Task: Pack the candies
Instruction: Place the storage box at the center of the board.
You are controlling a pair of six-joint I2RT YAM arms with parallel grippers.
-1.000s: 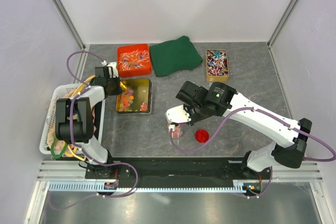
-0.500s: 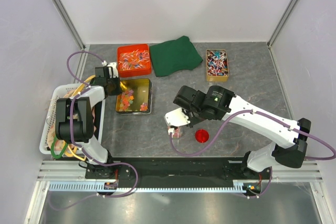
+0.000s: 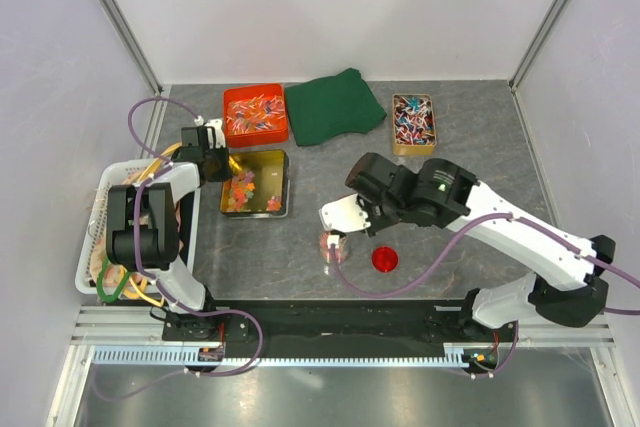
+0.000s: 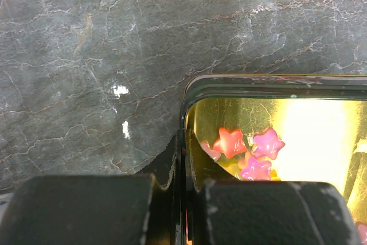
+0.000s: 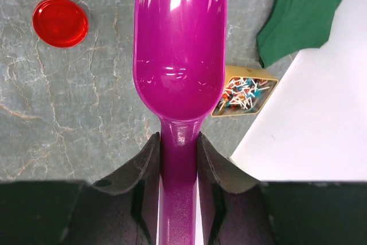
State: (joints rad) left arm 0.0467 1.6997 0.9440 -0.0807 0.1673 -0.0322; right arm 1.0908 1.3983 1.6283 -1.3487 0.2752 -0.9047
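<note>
The remaining candies (image 4: 229,142) lie in the gold tin (image 4: 275,81), its rim pinched by the left pincer (image 4: 182,199); the right pincer (image 5: 179,144) clamps an empty purple scoop (image 5: 179,55) near the lidless jar (image 3: 333,245), and packing looks well along

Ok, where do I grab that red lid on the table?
By its rim, from straight above: the red lid lies flat and round on the table, so pinch across opposite edges. The jar stands apart to its left.

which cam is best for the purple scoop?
Right wrist: the empty scoop fills the frame, handle clamped in the right gripper. Top external: hidden beneath the arm. Left wrist shows the tin, no scoop.
</note>
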